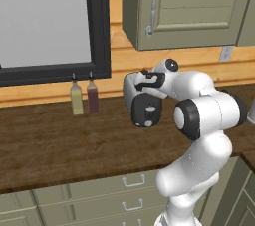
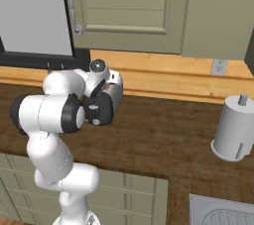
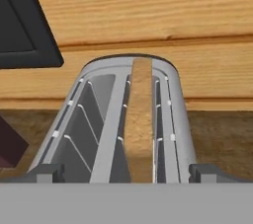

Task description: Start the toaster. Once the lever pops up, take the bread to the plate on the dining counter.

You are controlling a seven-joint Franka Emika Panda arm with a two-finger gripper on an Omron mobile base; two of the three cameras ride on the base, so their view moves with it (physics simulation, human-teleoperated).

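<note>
Light is even and soft throughout, with no clear source and no harsh glare. The wood tabletop [image 1: 50, 140] looks dark and matte, with only faint shading under the two bottles [image 1: 83, 96]. The white arm [image 2: 49, 112] carries gentle grey shading on its undersides. Rendered edges are slightly jagged and textures coarse; the close hand view looks soft, the toaster [image 3: 123, 124] smoothly shaded.

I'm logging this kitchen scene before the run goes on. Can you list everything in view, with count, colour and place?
toaster: one, white-silver with black end panel, on the counter by the wall
bread: one tan slice, upright in the toaster's right slot
bottles: two, yellowish and dark red, left of the toaster
paper towel holder: one, grey, right end of the counter
counter: one, dark brown wood
sink: one, grey, lower right
gripper: one, dark tips, open above the toaster
</note>
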